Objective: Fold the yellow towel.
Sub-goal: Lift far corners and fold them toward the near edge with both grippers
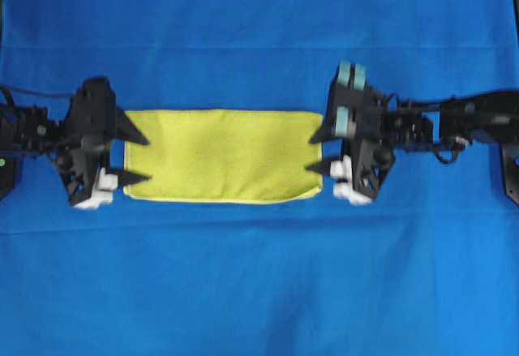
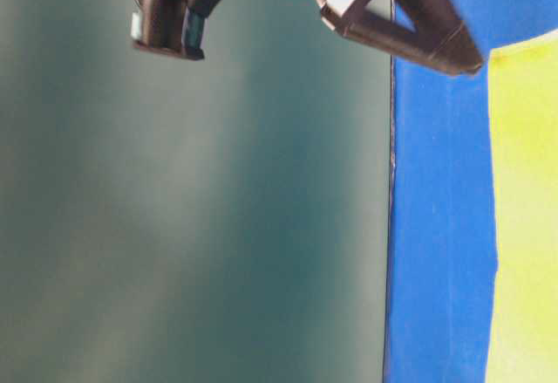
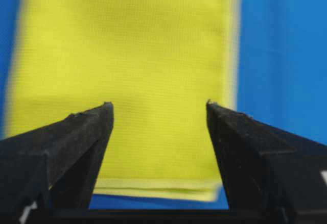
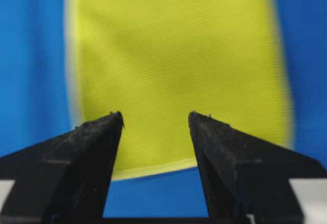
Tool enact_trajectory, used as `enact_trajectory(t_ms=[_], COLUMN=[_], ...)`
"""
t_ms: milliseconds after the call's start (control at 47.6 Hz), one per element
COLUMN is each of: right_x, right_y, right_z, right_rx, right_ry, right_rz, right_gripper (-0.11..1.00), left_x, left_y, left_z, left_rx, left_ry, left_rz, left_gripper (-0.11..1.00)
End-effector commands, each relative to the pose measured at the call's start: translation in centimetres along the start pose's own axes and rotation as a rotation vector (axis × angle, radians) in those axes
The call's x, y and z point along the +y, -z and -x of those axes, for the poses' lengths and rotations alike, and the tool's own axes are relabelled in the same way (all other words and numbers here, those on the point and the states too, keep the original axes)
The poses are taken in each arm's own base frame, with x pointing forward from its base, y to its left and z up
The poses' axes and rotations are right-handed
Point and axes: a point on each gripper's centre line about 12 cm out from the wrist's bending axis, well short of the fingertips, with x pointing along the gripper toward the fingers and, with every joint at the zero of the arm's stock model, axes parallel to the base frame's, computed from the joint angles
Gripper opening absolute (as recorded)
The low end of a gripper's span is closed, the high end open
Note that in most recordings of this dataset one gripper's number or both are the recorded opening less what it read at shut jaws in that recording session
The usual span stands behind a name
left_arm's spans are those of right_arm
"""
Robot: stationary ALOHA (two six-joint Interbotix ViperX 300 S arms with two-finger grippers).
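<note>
Bright even light, faint shadows, soft blur throughout, wrist views' pincer tips sharpest

Count of items on the work surface

One yellow towel (image 1: 223, 156) was present, one blue cloth (image 1: 259, 275) lay beneath it, and two grippers were counted: one left gripper (image 1: 136, 158) and one right gripper (image 1: 317, 152), each with two fingers.

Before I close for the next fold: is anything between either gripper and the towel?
Nothing visible. The left gripper and right gripper stand open at opposite short ends of the yellow towel, which lies flat on the blue cloth.
</note>
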Motion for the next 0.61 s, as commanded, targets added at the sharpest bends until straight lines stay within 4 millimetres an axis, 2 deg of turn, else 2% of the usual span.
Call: enact_trajectory(t_ms=[0,399,588], right_x=[-1.3,-5.3,-6.2], right_y=[-1.2,0.2,1.2], right_z=[0.0,-3.5,-4.6], right_rx=[-0.034,0.047,0.07], right_ry=[0.029,0.116,0.137], right_rz=[-0.017,-0.058,-0.073], right_gripper=[0.59,0.59,0.58], left_x=[1.2,6.7,7.7], left_y=[-1.1,1.2,1.9], left_z=[-0.2,-1.8,-2.2], left_rx=[-0.028,0.078,0.094], left_ry=[-0.038,-0.201,-0.228], left_rz=[-0.001,0.08,0.104], left_gripper=[0.69,0.68,0.65])
